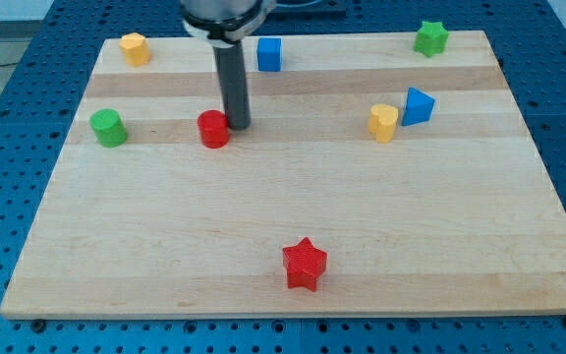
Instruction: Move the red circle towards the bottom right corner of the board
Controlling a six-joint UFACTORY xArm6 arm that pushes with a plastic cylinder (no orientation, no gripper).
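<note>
On a light wooden board (293, 236), my tip (237, 127), a bare dark rod grasping nothing, touches the right side of the small red circle block (213, 129), upper left of centre. Approach step; it likely must circle to the block's upper left and push.

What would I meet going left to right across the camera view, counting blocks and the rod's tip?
Green cylinder block → yellow block at the top left → red circle block → my tip, touching or nearly touching the circle's right side → blue cube block → red star block → yellow block → blue triangular block → green star block.
</note>
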